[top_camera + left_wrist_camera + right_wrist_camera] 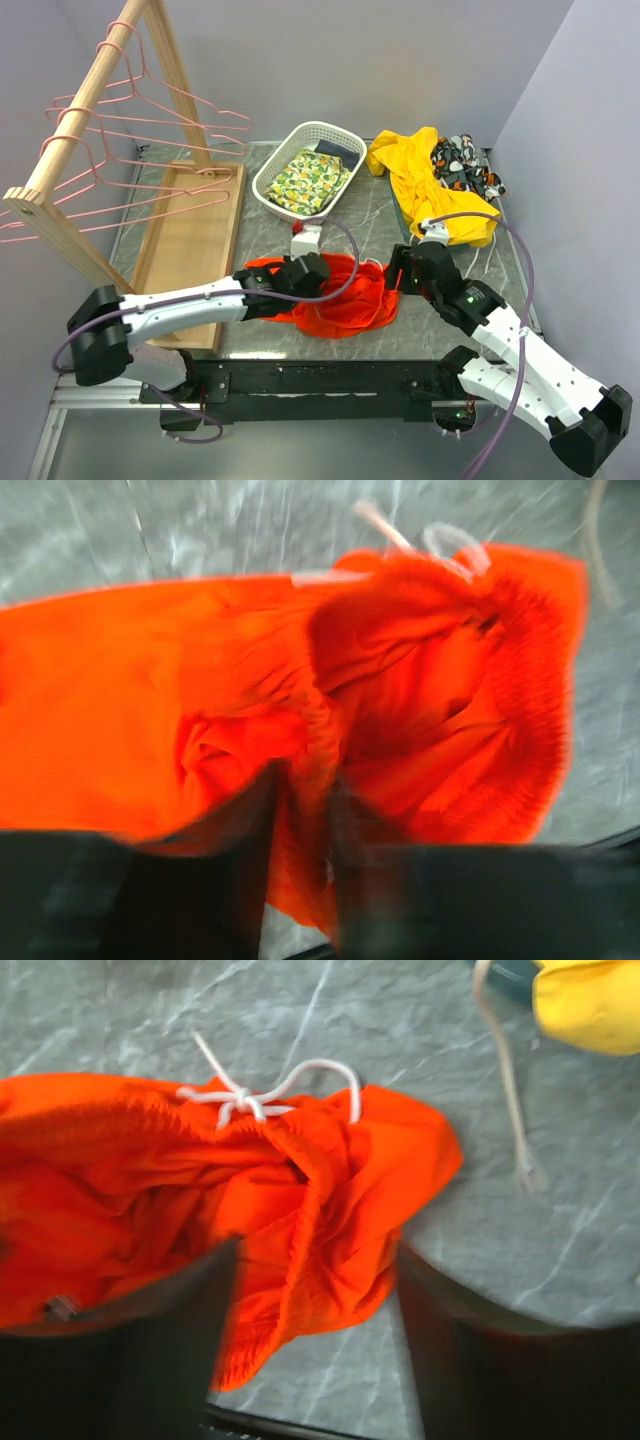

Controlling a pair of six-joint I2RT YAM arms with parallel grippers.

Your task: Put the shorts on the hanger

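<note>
Grey marbled bench (375, 225) between pale lilac walls. Soft orange shorts (345, 300) lying crumpled at its near middle, gathered elastic waistband and knotted white drawstring (265, 1095) showing. Thin pink wire hangers (240, 120) hooked on a wooden rail (80, 110) at far left, well apart from the shorts. Left gripper (305, 775) pinched tight on a ridge of the orange fabric. Right gripper (315, 1250) spread wide over the shorts' right edge.
</note>
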